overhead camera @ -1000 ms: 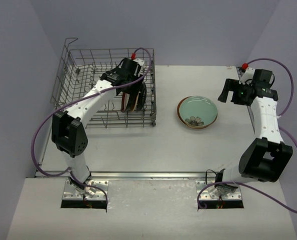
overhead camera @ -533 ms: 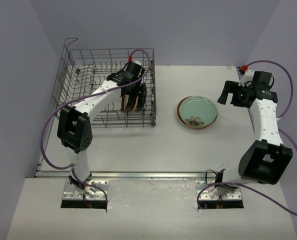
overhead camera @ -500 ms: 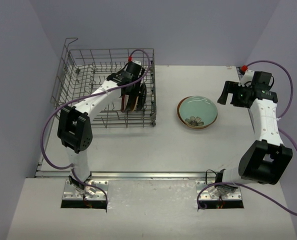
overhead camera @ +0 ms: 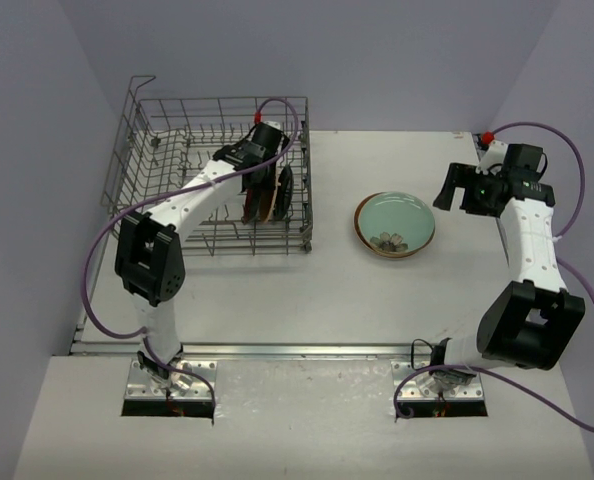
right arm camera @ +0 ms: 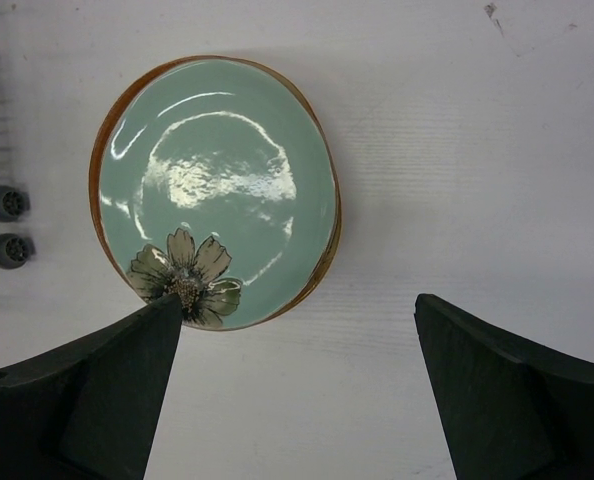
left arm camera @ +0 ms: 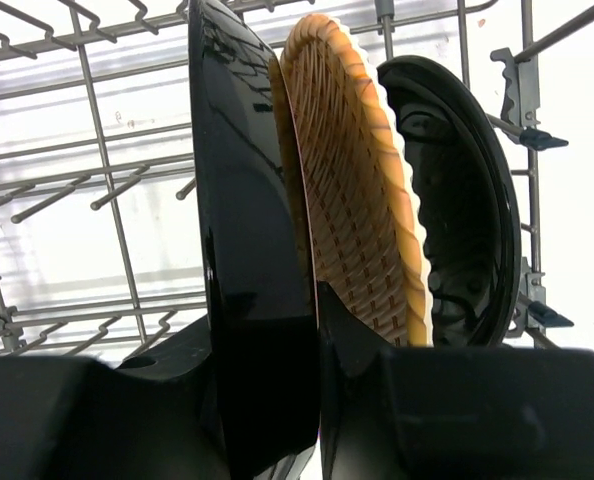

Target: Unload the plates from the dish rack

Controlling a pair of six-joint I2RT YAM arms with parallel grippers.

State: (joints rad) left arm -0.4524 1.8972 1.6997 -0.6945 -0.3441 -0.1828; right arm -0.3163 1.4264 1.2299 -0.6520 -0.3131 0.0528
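The grey wire dish rack stands at the far left. Three plates stand on edge at its right end. In the left wrist view they are a glossy black plate, an orange-brown ribbed plate and a black smooth-rimmed plate. My left gripper reaches down into the rack, and its jaws are shut on the rim of the glossy black plate. A pale green plate with a flower and a brown rim lies flat on the table. My right gripper hangs open and empty just right of it, with the plate below its left finger.
The rack's upright tines stand left of the plates, its wire wall right of them. Two grey rack feet show at the left edge of the right wrist view. White table lies between rack and green plate.
My left arm's elbow has swung in and its gripper has edged further into the rack onto the plates. The right arm has barely moved.
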